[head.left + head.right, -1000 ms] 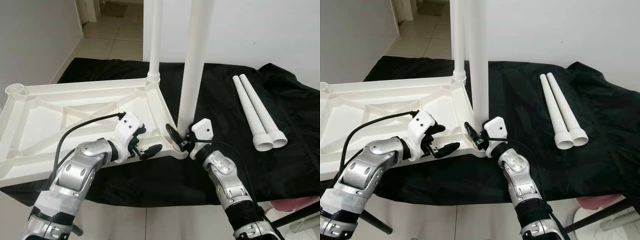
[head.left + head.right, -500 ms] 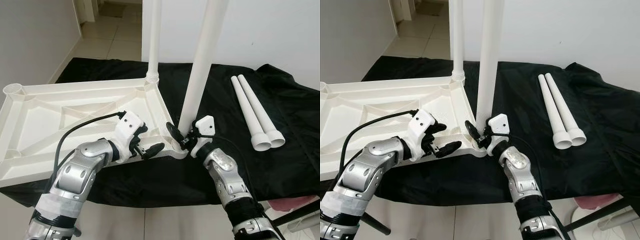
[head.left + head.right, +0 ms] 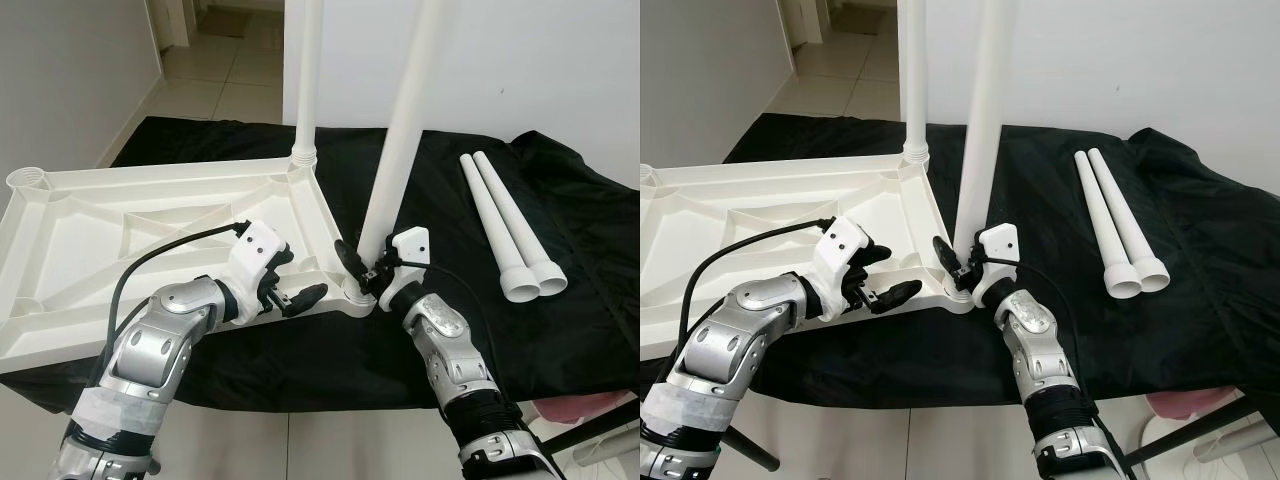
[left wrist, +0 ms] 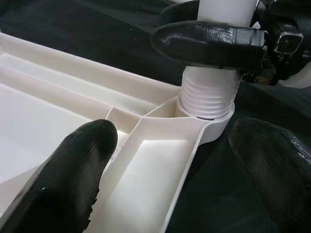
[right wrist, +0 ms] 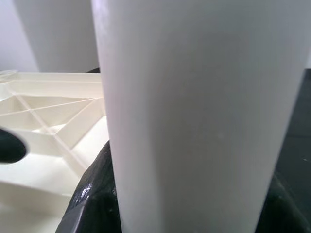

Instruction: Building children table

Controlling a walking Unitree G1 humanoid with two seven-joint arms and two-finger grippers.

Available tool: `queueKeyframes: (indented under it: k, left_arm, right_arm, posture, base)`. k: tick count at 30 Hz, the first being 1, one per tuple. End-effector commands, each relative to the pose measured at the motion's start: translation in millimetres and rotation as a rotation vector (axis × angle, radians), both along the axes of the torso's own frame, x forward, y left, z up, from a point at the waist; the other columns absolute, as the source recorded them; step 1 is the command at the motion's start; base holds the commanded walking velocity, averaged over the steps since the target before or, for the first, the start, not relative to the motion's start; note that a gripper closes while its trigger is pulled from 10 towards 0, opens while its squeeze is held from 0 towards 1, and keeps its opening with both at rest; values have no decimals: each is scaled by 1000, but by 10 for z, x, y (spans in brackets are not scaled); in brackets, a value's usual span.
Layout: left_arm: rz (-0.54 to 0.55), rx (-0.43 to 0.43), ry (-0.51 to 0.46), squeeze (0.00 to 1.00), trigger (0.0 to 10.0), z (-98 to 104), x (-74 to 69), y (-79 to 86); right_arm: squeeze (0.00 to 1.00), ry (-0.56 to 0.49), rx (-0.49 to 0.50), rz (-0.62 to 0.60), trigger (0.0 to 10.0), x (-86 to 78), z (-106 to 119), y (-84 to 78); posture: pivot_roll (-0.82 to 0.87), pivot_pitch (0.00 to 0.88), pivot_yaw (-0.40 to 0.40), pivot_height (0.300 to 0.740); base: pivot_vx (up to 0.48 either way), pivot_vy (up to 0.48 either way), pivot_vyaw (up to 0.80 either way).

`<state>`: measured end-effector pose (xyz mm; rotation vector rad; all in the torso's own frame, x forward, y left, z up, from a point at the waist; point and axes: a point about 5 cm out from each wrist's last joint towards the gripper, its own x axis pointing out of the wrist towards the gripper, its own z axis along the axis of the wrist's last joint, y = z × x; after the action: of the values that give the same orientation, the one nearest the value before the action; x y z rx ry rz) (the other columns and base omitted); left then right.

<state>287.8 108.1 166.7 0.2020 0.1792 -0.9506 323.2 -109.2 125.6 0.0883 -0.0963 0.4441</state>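
A white tabletop [image 3: 120, 230] lies upside down on a black cloth. One white leg [image 3: 303, 80] stands upright in its far right corner. A second leg [image 3: 395, 150] sits with its threaded end [image 4: 209, 92] in the near right corner socket and leans to the right at the top. My right gripper [image 3: 360, 272] is shut on this leg just above the socket. My left gripper [image 3: 292, 298] is open, its fingers astride the tabletop's near rim close to that corner. Two loose legs [image 3: 505, 225] lie side by side on the cloth to the right.
The black cloth [image 3: 560, 330] covers the support under the tabletop. An empty leg socket [image 3: 28, 180] shows at the tabletop's far left corner. A white wall stands behind, tiled floor at far left. A pink object [image 3: 590, 408] sits low at the right.
The leg in my right gripper has tipped from nearly upright to leaning right at the top. My left gripper has stayed by the near rim.
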Motion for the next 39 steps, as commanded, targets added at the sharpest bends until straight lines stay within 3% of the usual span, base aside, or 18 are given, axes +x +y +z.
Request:
queueKeyframes:
  k: [1, 6, 11, 18, 29, 39]
  left_arm:
    - [120, 8, -32, 0, 10000, 24, 24, 44]
    - [129, 5, -31, 0, 10000, 28, 25, 52]
    - [130, 4, -31, 0, 10000, 34, 29, 52]
    - [134, 7, -31, 0, 10000, 40, 37, 63]
    - [136, 7, -32, 0, 10000, 45, 37, 63]
    - [138, 10, -35, 0, 10000, 53, 42, 75]
  right_arm:
    - [0, 165, -23, -95, 10000, -65, -323, -129]
    - [0, 171, 32, -135, 10000, -148, -380, -61]
    - [0, 104, -48, -57, 10000, -258, -412, 48]
    - [0, 95, -119, 16, 10000, -315, -456, 65]
    - [0, 123, -83, 38, 10000, -323, -513, -18]
    - [0, 198, -15, -16, 10000, -188, -449, -62]
  posture:
    - [54, 13, -68, 740]
    - [51, 17, -65, 740]
    - [49, 17, -61, 740]
    - [48, 22, -57, 740]
    - [47, 21, -58, 740]
    - [50, 19, -55, 740]
  base:
    - [0, 0, 0]
    - [0, 0, 0]
    - [0, 0, 0]
    - [0, 0, 0]
    - [0, 0, 0]
    - [0, 0, 0]
